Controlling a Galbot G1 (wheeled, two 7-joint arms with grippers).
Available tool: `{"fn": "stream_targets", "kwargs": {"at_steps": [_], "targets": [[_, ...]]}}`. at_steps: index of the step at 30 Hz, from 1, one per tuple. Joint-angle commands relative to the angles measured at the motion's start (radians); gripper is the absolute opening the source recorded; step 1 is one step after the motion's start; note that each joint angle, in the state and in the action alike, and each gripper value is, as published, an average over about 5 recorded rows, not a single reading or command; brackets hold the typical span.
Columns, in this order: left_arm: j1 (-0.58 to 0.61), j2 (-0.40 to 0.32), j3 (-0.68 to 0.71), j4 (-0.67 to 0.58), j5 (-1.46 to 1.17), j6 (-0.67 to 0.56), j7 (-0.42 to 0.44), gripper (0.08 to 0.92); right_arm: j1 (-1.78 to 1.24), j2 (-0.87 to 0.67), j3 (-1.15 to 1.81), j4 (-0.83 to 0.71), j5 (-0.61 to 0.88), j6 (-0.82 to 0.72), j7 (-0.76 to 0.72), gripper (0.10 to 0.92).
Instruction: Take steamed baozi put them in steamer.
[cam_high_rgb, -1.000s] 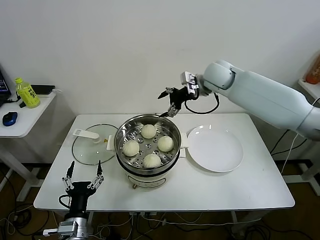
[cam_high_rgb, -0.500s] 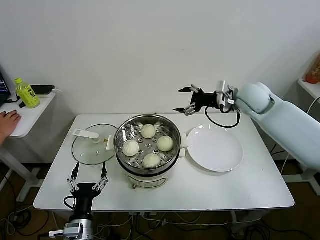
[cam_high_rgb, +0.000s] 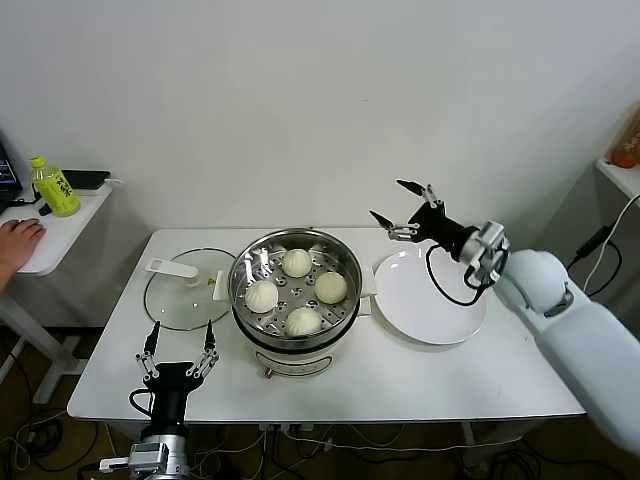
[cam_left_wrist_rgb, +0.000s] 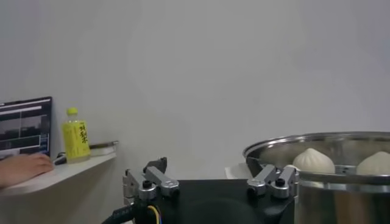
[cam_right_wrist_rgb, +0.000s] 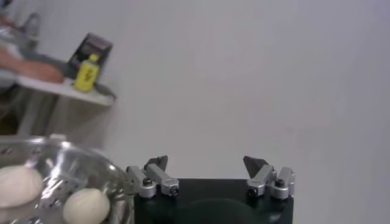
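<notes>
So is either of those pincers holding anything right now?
No. The right pincer is open and empty above the plate; the left pincer is open and empty near the table's front edge. All four baozi sit in the steamer.

Table (cam_high_rgb: 480, 385): steamer (cam_high_rgb: 296, 300) at centre. Inside steamer, on tray: four steamed baozi (cam_high_rgb: 297, 262) – one far, one left, one right, one near. Glass lid (cam_high_rgb: 185, 290) flat on table, just left of steamer. Plate (cam_high_rgb: 430, 296) on table, just right of steamer. Right gripper (cam_high_rgb: 403, 211) in air above far edge of plate, right of steamer. Left gripper (cam_high_rgb: 178, 353) at near-left table edge, near side of lid. Side table (cam_high_rgb: 50, 245) far left, apart from main table; bottle (cam_high_rgb: 54, 187) on it; hand (cam_high_rgb: 18, 243) resting on its near part.
</notes>
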Motion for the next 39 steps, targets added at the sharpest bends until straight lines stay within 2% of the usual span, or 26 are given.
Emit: {"fn": "stream_targets", "kwargs": {"at_steps": [1, 10, 22, 29, 39], "targets": [[0.012, 0.024, -0.01, 0.003, -0.022, -0.008, 0.007, 0.823, -0.592, 0.218, 0.441, 0.125, -0.047, 0.219, 0.195, 0.823], [0.037, 0.047, -0.028, 0.009, -0.055, -0.018, 0.011, 0.823, -0.82, 0.38, 0.506, 0.131, -0.061, 0.363, 0.202, 0.823], [0.043, 0.071, -0.047, 0.0, -0.094, -0.018, 0.025, 0.823, -0.956, 0.489, 0.497, 0.147, -0.064, 0.441, 0.204, 0.823], [0.032, 0.096, -0.058, 0.004, -0.126, -0.015, 0.055, 0.823, -0.981, 0.487, 0.497, 0.143, -0.075, 0.436, 0.201, 0.823], [0.042, 0.092, -0.062, 0.014, -0.131, -0.028, 0.057, 0.823, -0.975, 0.481, 0.488, 0.147, -0.078, 0.426, 0.196, 0.823]]}}
